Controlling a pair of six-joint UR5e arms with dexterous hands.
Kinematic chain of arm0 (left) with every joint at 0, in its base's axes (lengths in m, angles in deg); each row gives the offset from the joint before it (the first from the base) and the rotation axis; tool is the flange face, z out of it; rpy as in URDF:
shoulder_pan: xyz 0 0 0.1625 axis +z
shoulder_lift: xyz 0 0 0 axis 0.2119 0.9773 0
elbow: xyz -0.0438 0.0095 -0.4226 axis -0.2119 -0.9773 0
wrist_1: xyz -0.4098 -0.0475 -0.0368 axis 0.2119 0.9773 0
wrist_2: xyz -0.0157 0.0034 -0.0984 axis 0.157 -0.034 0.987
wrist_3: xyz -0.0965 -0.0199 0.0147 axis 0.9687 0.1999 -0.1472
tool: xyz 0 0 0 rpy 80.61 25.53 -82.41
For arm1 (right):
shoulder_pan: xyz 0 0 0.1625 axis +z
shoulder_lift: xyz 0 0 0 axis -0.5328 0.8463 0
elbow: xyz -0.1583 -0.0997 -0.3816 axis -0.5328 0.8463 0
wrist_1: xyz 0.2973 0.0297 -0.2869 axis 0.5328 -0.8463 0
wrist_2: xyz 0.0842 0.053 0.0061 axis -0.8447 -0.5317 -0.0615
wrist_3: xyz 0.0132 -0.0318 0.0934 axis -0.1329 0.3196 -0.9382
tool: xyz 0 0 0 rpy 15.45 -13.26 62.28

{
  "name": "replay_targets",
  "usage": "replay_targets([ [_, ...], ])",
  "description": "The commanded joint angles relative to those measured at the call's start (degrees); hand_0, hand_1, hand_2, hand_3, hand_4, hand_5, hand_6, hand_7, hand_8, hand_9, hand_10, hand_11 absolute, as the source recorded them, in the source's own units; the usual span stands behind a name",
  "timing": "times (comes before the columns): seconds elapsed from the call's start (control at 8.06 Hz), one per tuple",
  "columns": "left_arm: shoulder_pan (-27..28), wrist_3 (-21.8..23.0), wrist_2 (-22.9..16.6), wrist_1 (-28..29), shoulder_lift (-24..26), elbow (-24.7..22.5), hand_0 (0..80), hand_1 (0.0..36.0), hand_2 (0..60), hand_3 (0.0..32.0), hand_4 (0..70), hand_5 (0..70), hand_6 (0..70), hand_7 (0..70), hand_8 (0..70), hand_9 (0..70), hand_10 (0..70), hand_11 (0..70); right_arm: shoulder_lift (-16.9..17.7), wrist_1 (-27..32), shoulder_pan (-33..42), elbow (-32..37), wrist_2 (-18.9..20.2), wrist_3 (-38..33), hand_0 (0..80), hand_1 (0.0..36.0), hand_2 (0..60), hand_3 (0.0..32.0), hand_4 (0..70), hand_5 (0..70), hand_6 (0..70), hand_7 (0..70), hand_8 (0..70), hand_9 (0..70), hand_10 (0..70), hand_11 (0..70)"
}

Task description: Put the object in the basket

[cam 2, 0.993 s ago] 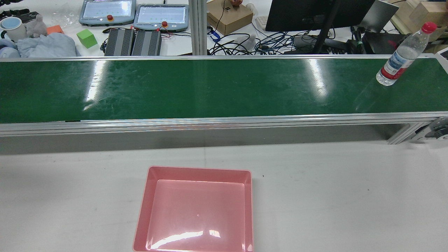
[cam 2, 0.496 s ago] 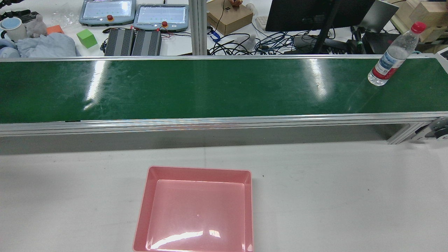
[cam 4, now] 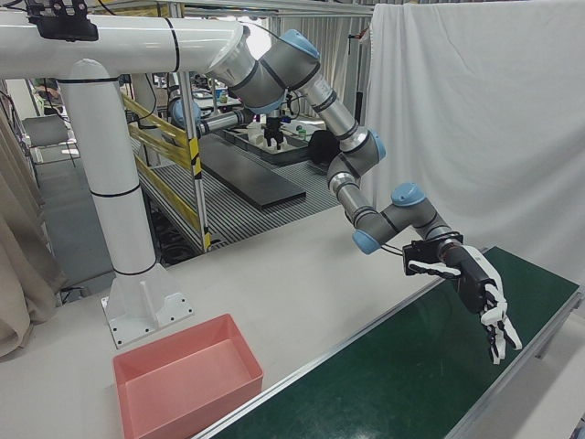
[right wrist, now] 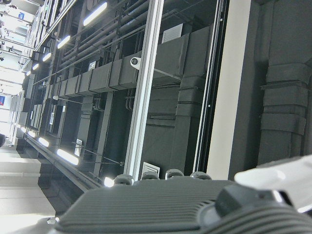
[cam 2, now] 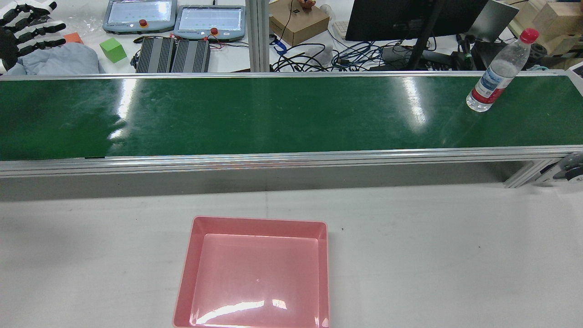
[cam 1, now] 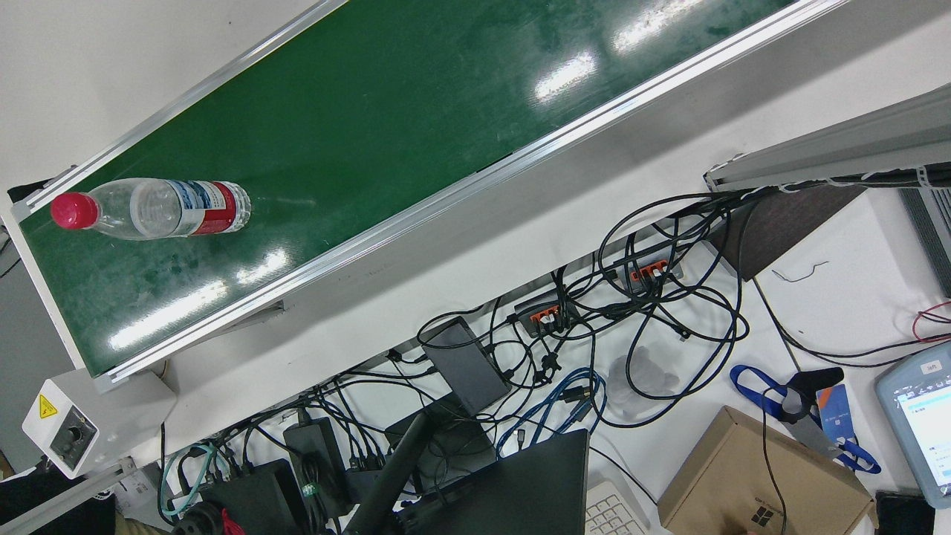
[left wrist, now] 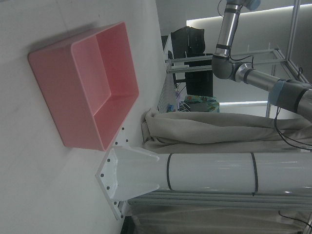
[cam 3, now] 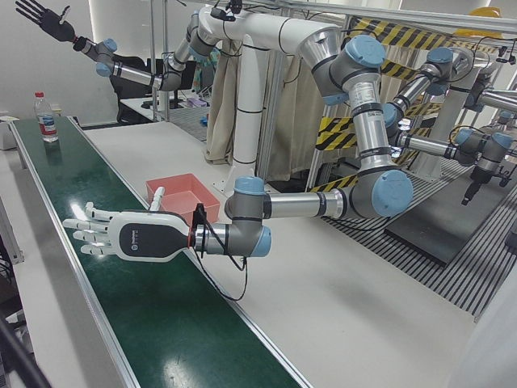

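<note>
Plastic bottle (cam 2: 494,77) stands upright on the belt (cam 2: 273,114), well apart from my left hand (cam 3: 121,234) (fingers spread wide; right hand (cam 3: 44,20) likewise). I should wrap its body, not the cap.

Bottle (cam 2: 496,73) upright on the conveyor belt (cam 2: 273,114), near its right end in the rear view. Basket (cam 2: 255,273) on the table (cam 2: 432,255), in front of the belt, well apart from the bottle.

Clear water bottle (cam 2: 497,73) — red cap, upright on green belt (cam 2: 273,114), empty pink basket (cam 2: 255,273) — on table
</note>
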Motion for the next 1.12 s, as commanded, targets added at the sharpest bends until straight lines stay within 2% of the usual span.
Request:
replay_targets([
  [0.0, -0.07, 0.08, -0.18, -0.04, 0.23, 0.25, 49.9, 3.8, 0.0, 9.0, 4.8, 37.3, 5.8, 5.8, 12.4, 11.9, 9.2, 14.2, 0.0, 0.0, 0.06, 0.01, 0.0, -0.05, 0.0, 0.0, 0.0, 0.0, 0.0, 0.0, 0.0, 0.0, 0.0, 0.0, 0.0, 0.0],
  [0.5, -0.42, 0.17, -0.53, -0.48, 0.14, 0.16, 49.9, 4.5, 0.0, 9.2, 5.6, 32.3, 5.7, 5.9, 11.5, 10.7, 7.6, 11.9, 0.0, 0.0, 0.06, -0.08, 0.0, 0.04, 0.0, 0.0, 0.0, 0.0, 0.0, 0.0, 0.0, 0.0, 0.0, 0.0, 0.0, 0.0],
  [0.74, -0.94, 0.17, -0.71, -0.83, 0.23, -0.01, 49.9, 4.3, 0.0, 9.2, 5.7, 32.8, 5.7, 6.0, 12.2, 11.5, 7.4, 11.6, 0.0, 0.0, 0.06, -0.08, 0.0, -0.05, 0.0, 0.0, 0.0, 0.0, 0.0, 0.0, 0.0, 0.0, 0.0, 0.0, 0.0, 0.0],
  [0.99, -1.3, 0.17, -0.8, -0.74, 0.23, -0.19, 49.6, 3.7, 0.0, 9.8, 2.6, 33.1, 4.4, 5.4, 10.2, 10.3, 6.5, 10.3, 0.0, 0.0, 0.06, -0.08, 0.0, 0.04, 0.0, 0.0, 0.0, 0.0, 0.0, 0.0, 0.0, 0.0, 0.0, 0.0, 0.0, 0.0],
])
